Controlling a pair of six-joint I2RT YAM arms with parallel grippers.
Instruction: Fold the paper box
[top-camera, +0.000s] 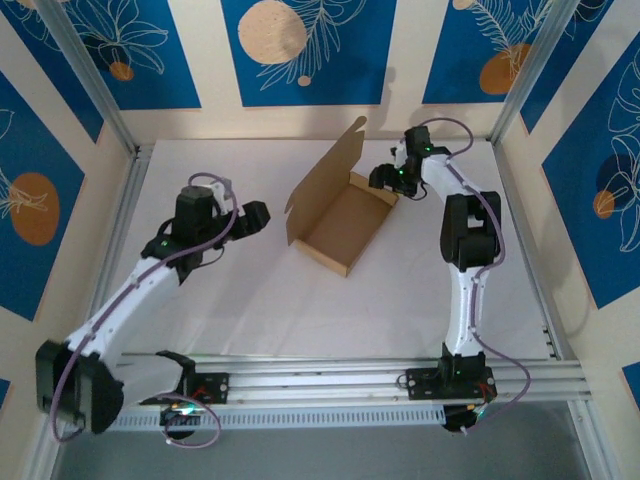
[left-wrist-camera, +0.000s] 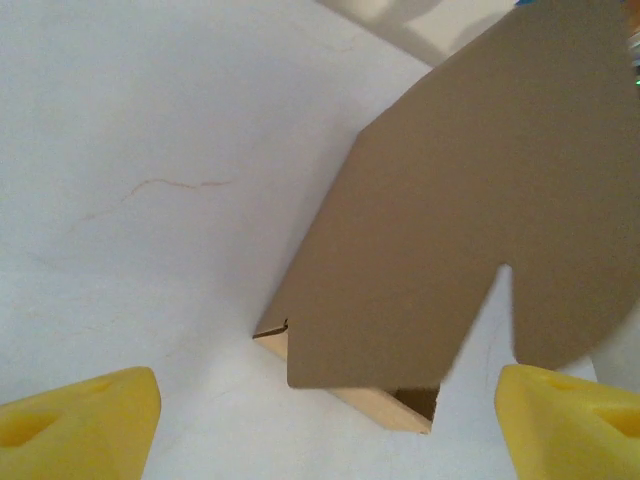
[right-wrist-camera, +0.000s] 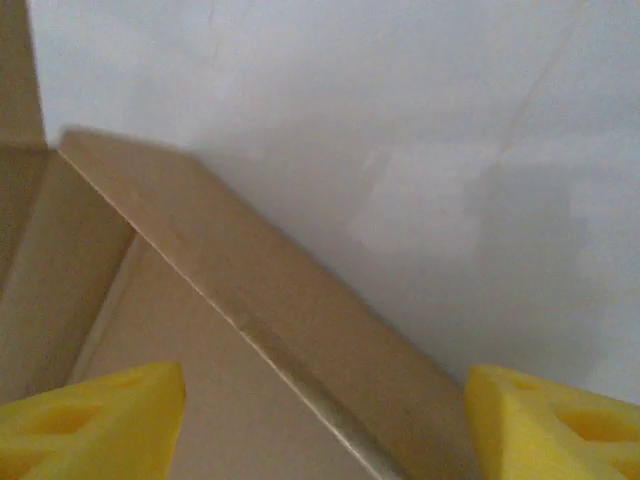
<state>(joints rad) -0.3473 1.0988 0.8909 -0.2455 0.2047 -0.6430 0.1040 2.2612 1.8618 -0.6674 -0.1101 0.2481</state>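
- The paper box (top-camera: 345, 228) looks light, thin and stiff along its creases; it would likely slide on the table (top-camera: 250, 300), so grip a wall edge or the lid flap (top-camera: 325, 172)
- It is a shallow brown tray mid-table, flap raised on its far-left side
- The left gripper (top-camera: 256, 216) gapes empty just to its left; the right gripper (top-camera: 384, 180) stands wide over the right wall

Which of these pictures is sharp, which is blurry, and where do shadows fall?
Top view: evenly lit, fairly sharp, the box casting little shadow. Left wrist: box crisp, yellow fingers blurred at the corners. Right wrist: soft throughout, a grey shadow on the table.
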